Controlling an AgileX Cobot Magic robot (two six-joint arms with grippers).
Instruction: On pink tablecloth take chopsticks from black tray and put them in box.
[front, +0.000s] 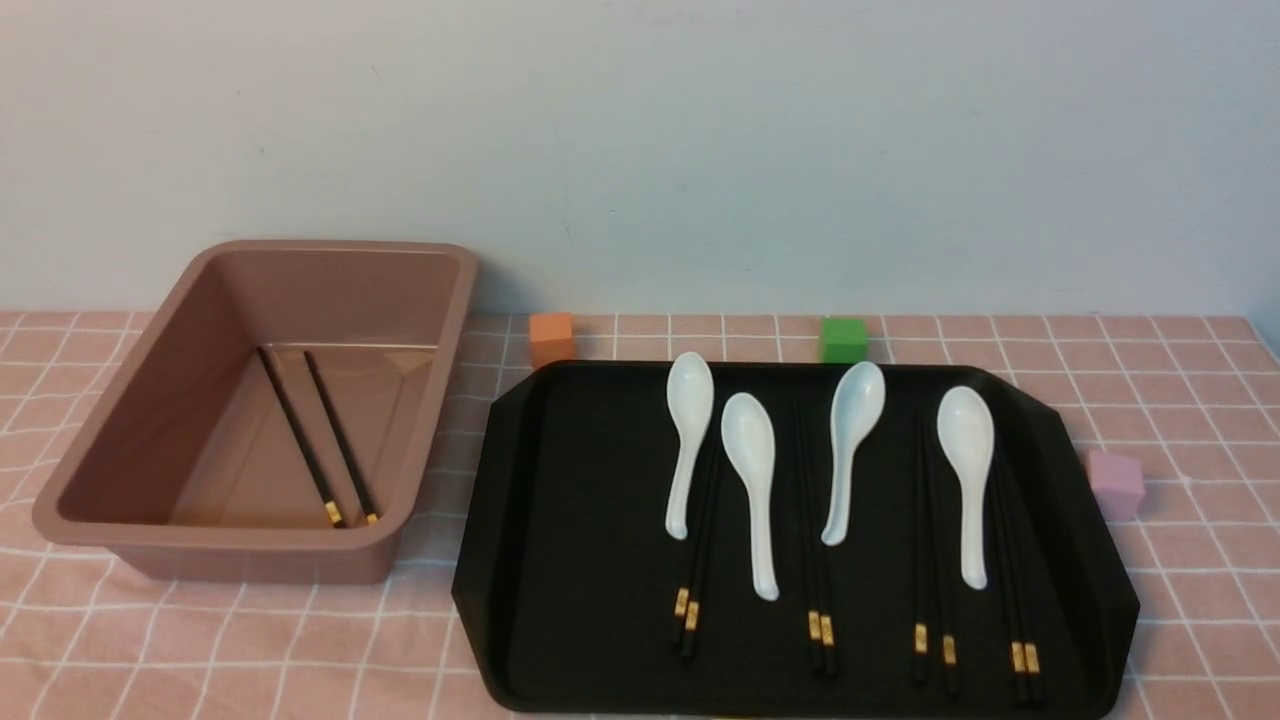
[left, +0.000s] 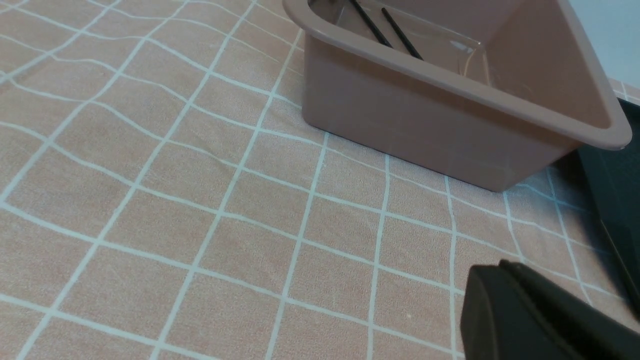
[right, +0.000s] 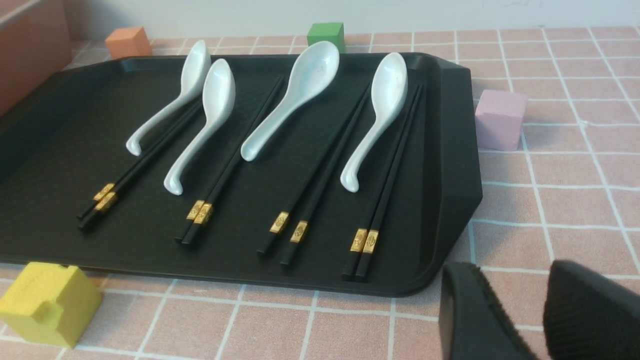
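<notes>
Black chopsticks, one pair, lying inside box at bench's left side; four pairs waiting on black tray among white spoons. Step in hand, judging: between transfers. Left hand hovering over pink tablecloth beside box, closed, gripping nothing. Right hand hanging by tray's near right corner, parted, empty. Next move calling for pinching one pair near gold bands, clear of spoons.

Bkgd: plain pale grey-white wall behind table edge (matte, no fixtures); lighting soft, even.
</notes>
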